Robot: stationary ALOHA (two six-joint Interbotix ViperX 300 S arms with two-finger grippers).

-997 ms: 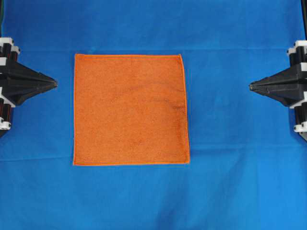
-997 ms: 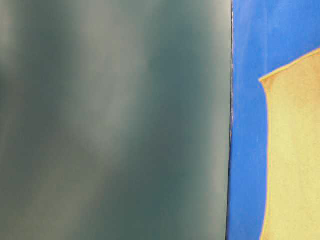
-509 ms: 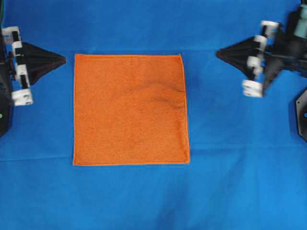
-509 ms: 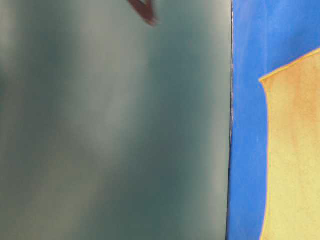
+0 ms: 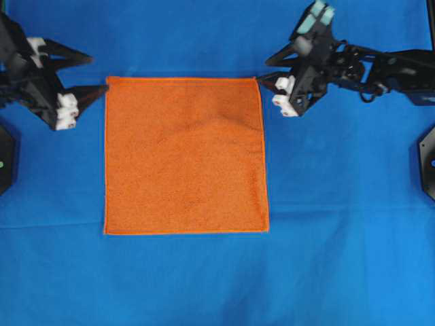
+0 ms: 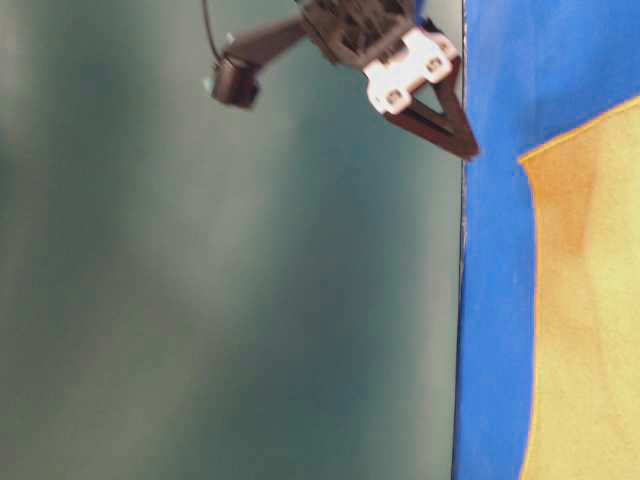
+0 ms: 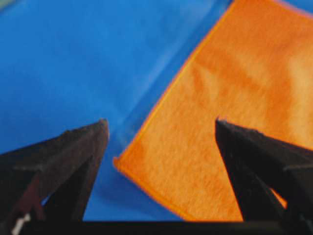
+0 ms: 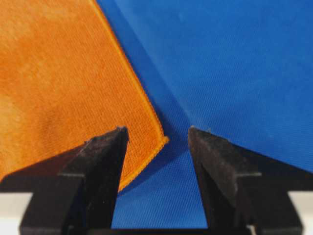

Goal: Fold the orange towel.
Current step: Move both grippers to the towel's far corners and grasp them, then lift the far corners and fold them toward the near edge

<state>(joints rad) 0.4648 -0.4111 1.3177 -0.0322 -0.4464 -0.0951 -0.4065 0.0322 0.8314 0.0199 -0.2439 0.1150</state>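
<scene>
The orange towel (image 5: pixel 185 155) lies flat and unfolded on the blue cloth (image 5: pixel 340 204). My left gripper (image 5: pixel 95 73) is open at the towel's far left corner; in the left wrist view (image 7: pixel 161 125) that corner (image 7: pixel 120 161) sits between the spread jaws. My right gripper (image 5: pixel 264 72) is open at the towel's far right corner; in the right wrist view (image 8: pixel 157 131) that corner (image 8: pixel 164 139) lies between the jaws. Neither gripper holds anything. The table-level view shows the towel's edge (image 6: pixel 585 300) and one gripper's fingers (image 6: pixel 440 115) above the cloth.
The blue cloth covers the whole table around the towel. A black arm base (image 5: pixel 427 159) sits at the right edge and another (image 5: pixel 5 159) at the left edge. A dark blurred surface (image 6: pixel 230 300) fills most of the table-level view.
Both grippers have swung from the table's sides toward the towel's far corners and opened their jaws. The towel has not moved.
</scene>
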